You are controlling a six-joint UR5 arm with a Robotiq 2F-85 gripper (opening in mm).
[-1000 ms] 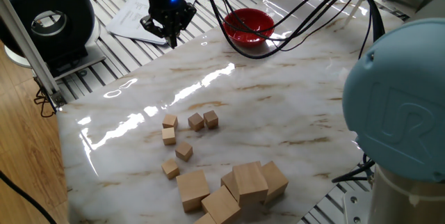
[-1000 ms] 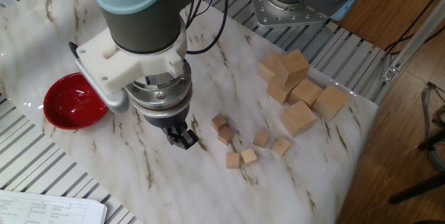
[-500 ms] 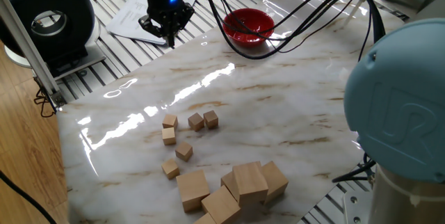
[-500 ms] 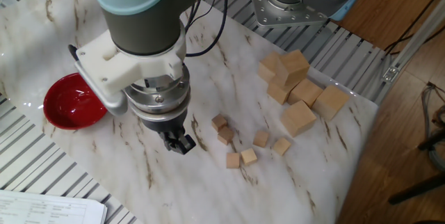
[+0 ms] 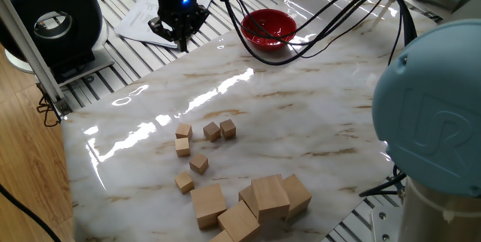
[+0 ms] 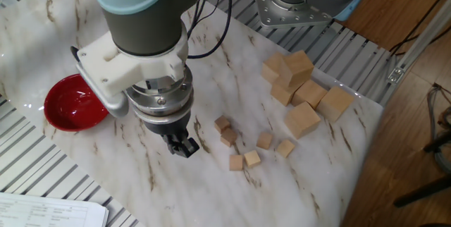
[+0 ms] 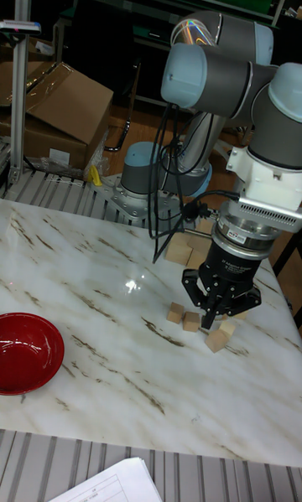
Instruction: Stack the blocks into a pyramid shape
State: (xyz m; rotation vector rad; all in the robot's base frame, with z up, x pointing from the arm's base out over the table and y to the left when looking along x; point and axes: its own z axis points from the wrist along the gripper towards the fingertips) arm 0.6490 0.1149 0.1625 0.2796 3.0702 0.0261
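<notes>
Tan wood: I count six small blocks point(image 5: 199, 150) loose on the marble table point(image 5: 301, 114), none stacked. In one fixed view three sit in a rough row, point(image 5: 183, 131), point(image 5: 212, 131), point(image 5: 228, 128); the two on the right of the row look touching or very nearly, the left one a bit apart. One more point(image 5: 182, 146) is just below the leftmost, then point(image 5: 198, 164) and point(image 5: 184, 181) trail toward the near edge. All flat on the table, nothing on top of anything.

Gripper point(image 6: 184, 144) hangs above the marble, not touching any block. From the other fixed view it's beside the cluster point(image 6: 246, 144), on the red-bowl side, with clear marble between it and the nearest cube point(image 6: 223, 123). In the tall fixed view the gripper point(image 7: 220, 318) overlaps the cubes point(image 7: 174, 313), so I can't judge the gap from there. Fingers look drawn close together at the tip with nothing between them, but I can't tell for certain if it's fully clenched — the tip is small and dark in every view.

Big light-wood cubes point(image 5: 252, 201) are piled in a separate clump at the near edge, just past the last small block; a couple lean on each other. Same pile point(image 6: 301, 86) in the other fixed view sits by the arm base.

Red bowl point(image 5: 269, 27) is at the far side, well apart from the blocks. Black cables point(image 5: 331, 16) cross in front of it in one view. Paper sheets point(image 5: 146, 16) lie off the marble away from the wrist.
</notes>
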